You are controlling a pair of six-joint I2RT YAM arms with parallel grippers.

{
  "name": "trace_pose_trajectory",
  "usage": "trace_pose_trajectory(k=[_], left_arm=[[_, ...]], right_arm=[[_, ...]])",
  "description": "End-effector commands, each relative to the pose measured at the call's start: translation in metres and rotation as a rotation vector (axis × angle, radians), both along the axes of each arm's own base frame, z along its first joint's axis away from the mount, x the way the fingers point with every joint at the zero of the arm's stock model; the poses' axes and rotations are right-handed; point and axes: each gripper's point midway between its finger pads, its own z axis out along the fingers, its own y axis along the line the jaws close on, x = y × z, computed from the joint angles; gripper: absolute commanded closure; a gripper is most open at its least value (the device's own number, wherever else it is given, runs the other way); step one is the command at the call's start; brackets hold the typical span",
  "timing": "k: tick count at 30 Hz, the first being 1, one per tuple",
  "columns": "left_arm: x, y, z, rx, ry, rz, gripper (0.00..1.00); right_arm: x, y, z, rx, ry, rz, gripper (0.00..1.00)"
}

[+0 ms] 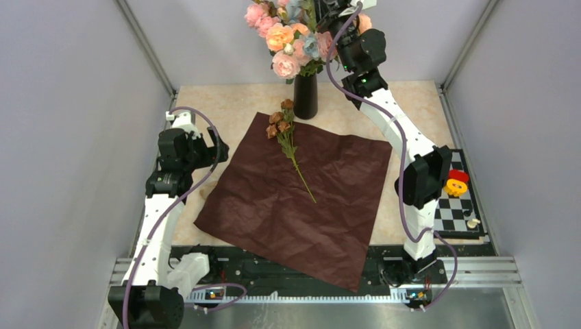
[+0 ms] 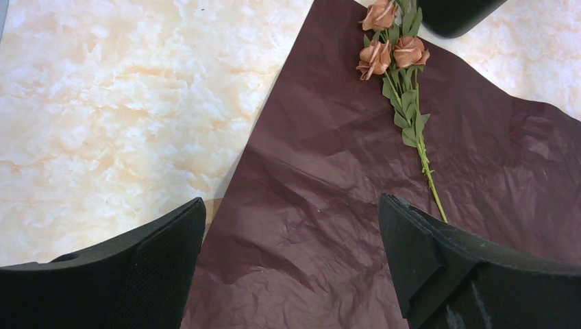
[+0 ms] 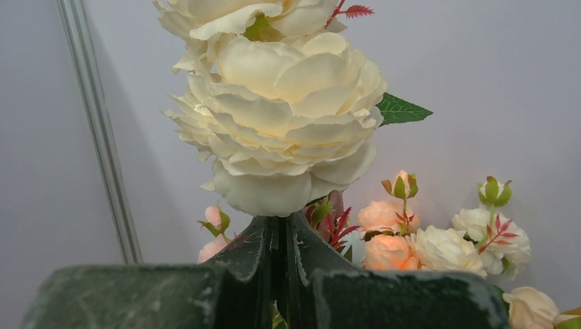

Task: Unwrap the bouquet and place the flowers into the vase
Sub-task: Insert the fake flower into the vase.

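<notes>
The left gripper (image 2: 291, 205) is hanging wide open over the left edge of the paper (image 1: 294, 212), holding nothing. The right gripper (image 3: 279, 226), at the top middle of the overhead view, is pinching a cream flower (image 3: 281, 116) by its stem. The vase (image 1: 305, 96) is standing below it. A rose stem (image 1: 286, 130) is lying on the paper's upper part, with its blooms just beside the vase.

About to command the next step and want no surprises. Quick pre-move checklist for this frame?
1. Wrap: paper opened flat: ok.
2. Grip: right fingers shut under cream bloom, apparently on its stem: ok.
3. Vase upright: ok.
4. Room at vase neck: cannot tell, blooms hide it.
5. Spare arm: left fingers open, empty, above paper edge: ok.
6. All stems off paper: not ok, brown rose stem lies there.
</notes>
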Motion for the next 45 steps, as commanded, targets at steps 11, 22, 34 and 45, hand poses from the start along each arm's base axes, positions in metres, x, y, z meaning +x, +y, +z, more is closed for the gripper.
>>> trace_pose_trajectory(k=[11, 22, 34, 45], left_arm=[[0.004, -0.001, 0.009, -0.010, -0.050, -0.006, 0.01], [0.004, -0.003, 0.009, -0.015, -0.048, -0.012, 0.01], [0.004, -0.003, 0.008, -0.018, -0.047, -0.015, 0.01], [0.005, -0.003, 0.007, -0.017, -0.043, -0.012, 0.01]], right_arm=[[0.027, -0.004, -0.064, -0.144, 0.171, -0.075, 0.81], [-0.002, -0.020, -0.031, -0.120, 0.096, -0.083, 0.66], [-0.035, -0.027, 0.002, -0.115, 0.029, -0.043, 0.47], [-0.072, -0.035, -0.001, -0.186, 0.000, -0.014, 0.20]])
